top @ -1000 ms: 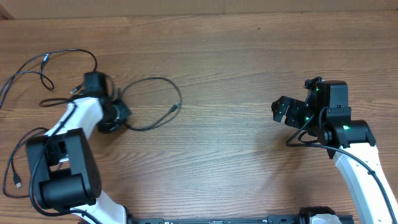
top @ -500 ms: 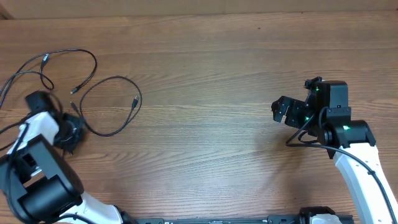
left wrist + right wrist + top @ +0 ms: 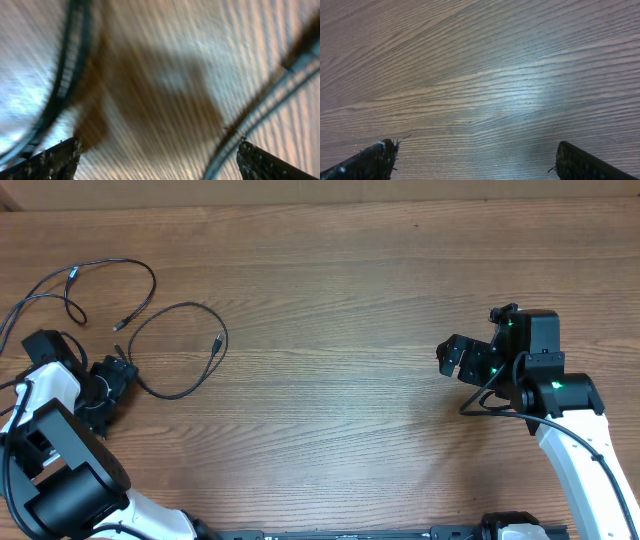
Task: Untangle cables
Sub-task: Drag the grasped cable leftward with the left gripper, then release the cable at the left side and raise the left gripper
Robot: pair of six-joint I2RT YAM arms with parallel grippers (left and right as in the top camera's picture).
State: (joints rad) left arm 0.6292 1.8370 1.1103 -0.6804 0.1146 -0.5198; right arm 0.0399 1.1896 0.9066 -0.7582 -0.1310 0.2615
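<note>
I saw the thin black flexible cables (image 3: 110, 262) spread loosely over the left end of the brown wood-grain worktop (image 3: 330, 270), not bunched into a knot. The nearer cable (image 3: 180, 396) lay as one wide open loop. Its small plug end (image 3: 217, 341) pointed up inside the loop, and its other run came down to just beside the left gripper (image 3: 108, 385). Above it, the farther cable (image 3: 153, 285) arched round to a plug tip (image 3: 119, 325) near the top of that loop. More thin cord (image 3: 20, 310) trailed toward the left edge; I could not tell which cable it belonged to.

The left gripper sat at the far left with its jaws wide. Its wrist camera was badly blurred, but the fingertips (image 3: 60, 157) stood far apart with bare wood between them. One strand of cable (image 3: 67, 70) ran down the left of that view. A second strand (image 3: 272, 97) crossed the right, close by the other fingertip; I could not tell whether it touched.

The right gripper (image 3: 452, 358) hung over bare wood on the right side, well apart from the cables, jaws wide and holding nothing.
</note>
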